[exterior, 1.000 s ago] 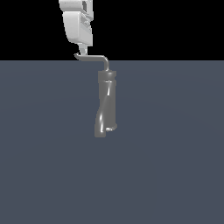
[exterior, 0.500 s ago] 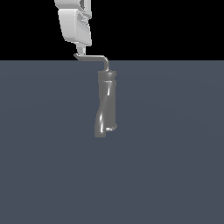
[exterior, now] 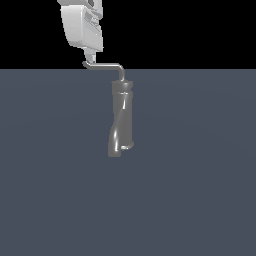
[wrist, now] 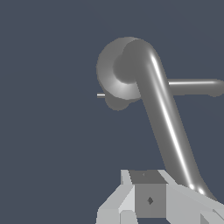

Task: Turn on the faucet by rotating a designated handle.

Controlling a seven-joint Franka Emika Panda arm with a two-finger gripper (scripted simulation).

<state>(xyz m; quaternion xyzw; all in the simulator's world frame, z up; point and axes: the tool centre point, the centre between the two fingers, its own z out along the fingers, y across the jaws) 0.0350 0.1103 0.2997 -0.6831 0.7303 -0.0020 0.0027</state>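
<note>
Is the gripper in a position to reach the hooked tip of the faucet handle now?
Probably yes. The gripper hangs directly above the hooked end of the handle, seemingly touching it, and nothing stands between them. Whether its fingers are open is unclear.

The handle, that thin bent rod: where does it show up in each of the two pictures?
Exterior view: the handle runs level near the top, from the faucet toward the gripper.
Wrist view: it slants from the centre down to the gripper.
Shared landmark: the faucet's round top.
</note>
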